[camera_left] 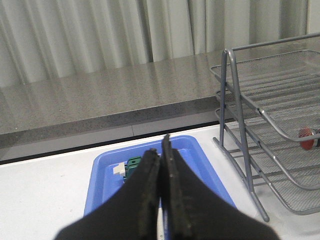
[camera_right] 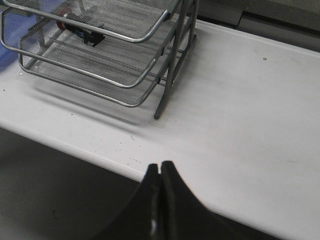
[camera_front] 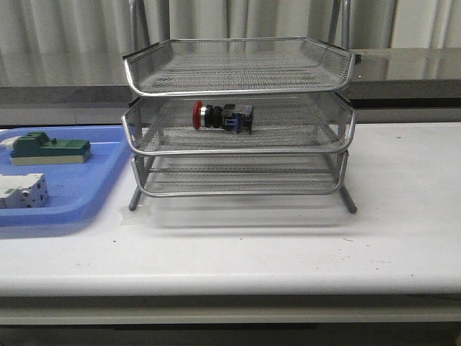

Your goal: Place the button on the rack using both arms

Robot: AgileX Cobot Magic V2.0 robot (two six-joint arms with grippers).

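Neither arm is seen in the front view. The blue tray, left of the rack, is cut off at the frame edge; a green-topped block and a white breaker are held in it. The button is laid sideways in the rack's middle tier. The left gripper and right gripper are pressed closed on nothing.

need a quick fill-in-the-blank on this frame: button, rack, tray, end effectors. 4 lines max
1. The button lies in the ____ tier of the rack.
2. The button's mushroom cap is ____ in colour.
3. The blue tray sits to the robot's ____ of the rack.
4. The left end effector and right end effector are both ____, holding nothing.

Missing words: middle; red; left; shut
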